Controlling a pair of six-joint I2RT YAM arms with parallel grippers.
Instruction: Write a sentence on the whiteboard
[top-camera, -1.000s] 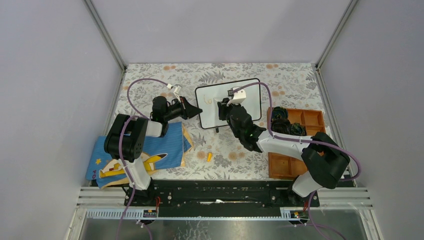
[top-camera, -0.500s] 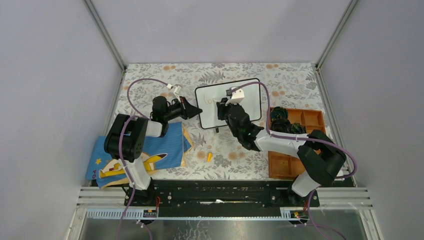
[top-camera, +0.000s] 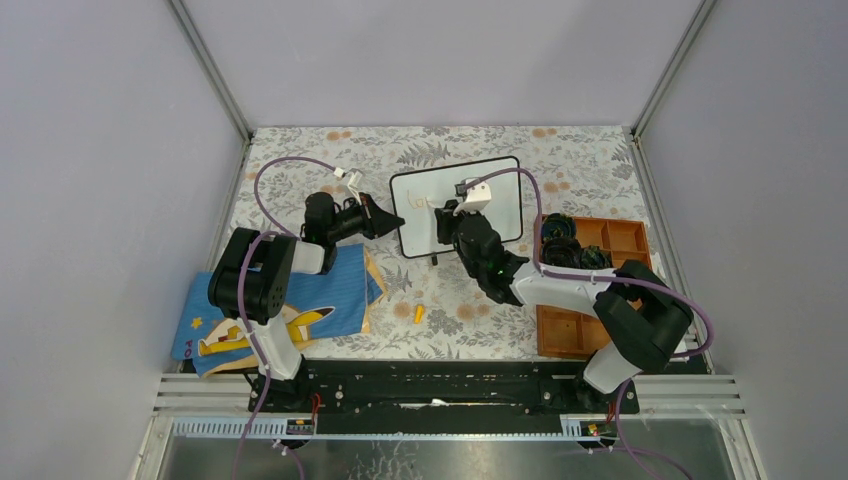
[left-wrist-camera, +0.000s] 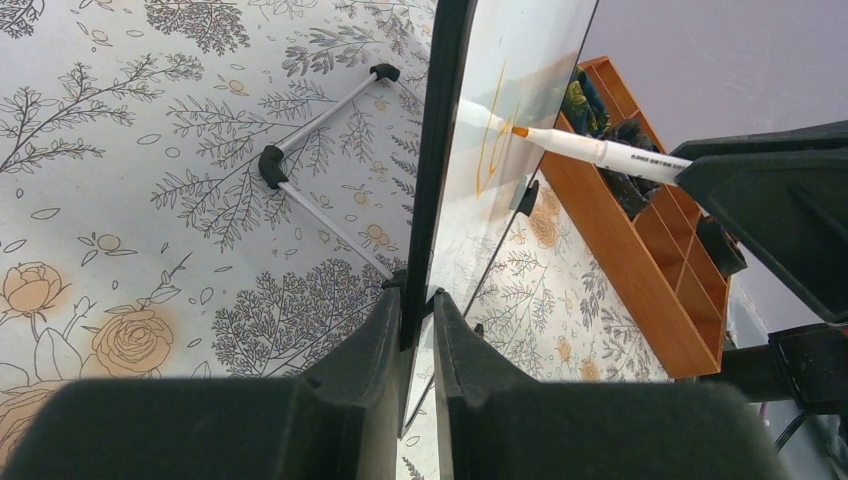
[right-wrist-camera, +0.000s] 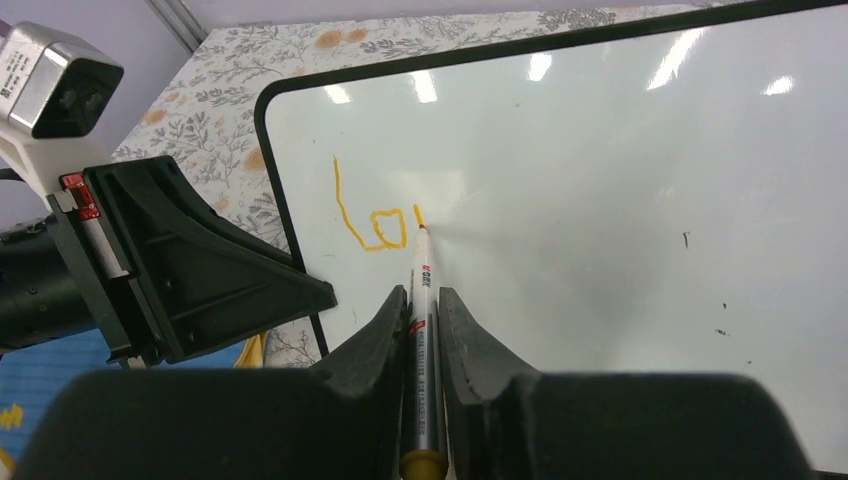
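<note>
The whiteboard (top-camera: 500, 190) stands tilted on the floral table; its black frame edge (left-wrist-camera: 440, 150) and white face (right-wrist-camera: 600, 180) show in the wrist views. My left gripper (top-camera: 397, 222) is shut on the board's left edge (left-wrist-camera: 418, 300). My right gripper (top-camera: 447, 215) is shut on a white marker (right-wrist-camera: 420, 290) whose orange tip touches the board. The sentence (right-wrist-camera: 375, 225) reads only "lo" plus a short new stroke in orange; it also shows in the left wrist view (left-wrist-camera: 490, 150). The marker (left-wrist-camera: 590, 148) is seen meeting the board there.
An orange wooden tray (top-camera: 590, 300) with dark objects lies right of the board. A blue cartoon cloth (top-camera: 290, 305) lies under the left arm. A small orange cap (top-camera: 418, 313) lies on the table. The board's stand legs (left-wrist-camera: 300, 150) stick out behind it.
My right gripper has shifted slightly on the board with the marker, and a short new stroke stands after "lo". The left arm and the board have not moved.
</note>
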